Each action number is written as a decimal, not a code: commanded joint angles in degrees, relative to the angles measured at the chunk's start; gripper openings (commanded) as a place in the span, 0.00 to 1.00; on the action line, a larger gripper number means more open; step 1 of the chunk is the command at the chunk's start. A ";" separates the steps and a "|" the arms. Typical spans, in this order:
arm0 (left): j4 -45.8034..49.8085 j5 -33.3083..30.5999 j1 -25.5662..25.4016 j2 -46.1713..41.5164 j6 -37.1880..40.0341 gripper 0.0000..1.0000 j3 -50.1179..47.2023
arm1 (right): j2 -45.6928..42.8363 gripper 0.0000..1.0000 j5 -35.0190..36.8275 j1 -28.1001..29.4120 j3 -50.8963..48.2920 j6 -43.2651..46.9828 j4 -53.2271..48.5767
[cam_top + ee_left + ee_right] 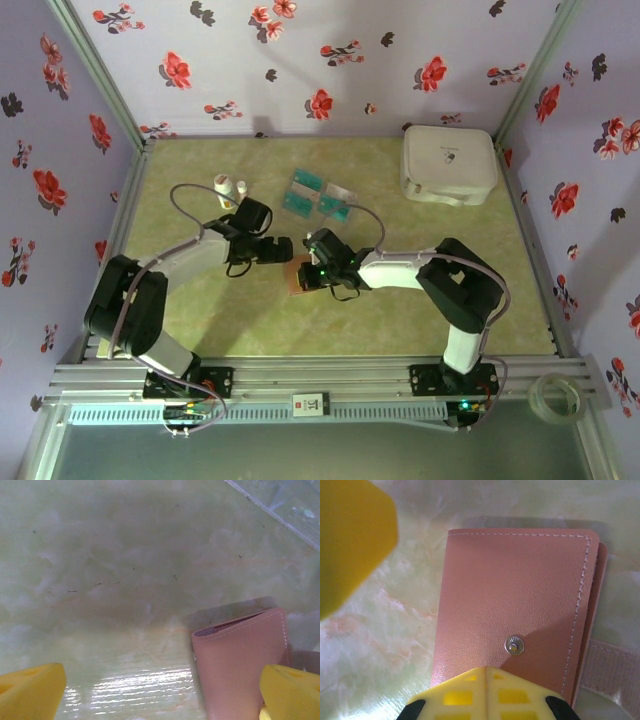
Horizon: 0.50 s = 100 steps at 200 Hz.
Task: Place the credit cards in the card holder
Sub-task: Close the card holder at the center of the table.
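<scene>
— Looking down from above, where is the card holder (296,280)?
— Mid-worktop (200,310), mostly hidden under the two claws. Only a reddish-brown corner shows.
— The left claw (160,695)?
— Spread wide, with nothing in it. Its own camera shows the holder lying flat, with one yellow finger (292,690) covering a corner. I can't tell whether they touch. The frame cuts off the holder's near end.
— The right claw (427,612)?
— Shut, gripping nothing. Both fingers overlap the holder's near edge, just below the snap button (514,645). The left claw's finger is a blur off to the side.
— The credit cards (320,197)?
— Farther back, apart from the holder. Most are teal, and their number is hard to make out.
</scene>
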<state>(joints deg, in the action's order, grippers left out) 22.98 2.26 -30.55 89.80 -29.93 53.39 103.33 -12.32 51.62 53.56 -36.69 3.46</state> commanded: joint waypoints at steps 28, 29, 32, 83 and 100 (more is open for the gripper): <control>-1.86 -1.46 -1.14 2.95 0.67 1.00 0.43 | 1.09 0.05 -0.78 -0.29 -0.94 -1.48 1.17; -1.88 -1.47 -1.16 2.98 0.67 1.00 0.41 | 1.09 0.05 -0.78 -0.29 -0.97 -1.51 1.14; -1.89 -1.60 -1.18 3.08 0.67 1.00 0.34 | 1.09 0.05 -0.83 -0.31 -0.89 -1.54 1.19; -1.46 -4.79 -2.04 4.90 1.80 1.00 0.22 | 0.63 0.06 -0.95 -0.35 -0.92 -1.84 1.42; -1.26 -5.84 -2.63 5.45 2.25 1.00 0.14 | 0.30 0.06 -0.87 -0.34 -0.66 -1.75 1.13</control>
<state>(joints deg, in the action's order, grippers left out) 21.45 -0.69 -32.12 94.13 -29.45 53.39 103.33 -12.56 51.57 53.32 -37.76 4.54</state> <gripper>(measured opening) 0.997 0.062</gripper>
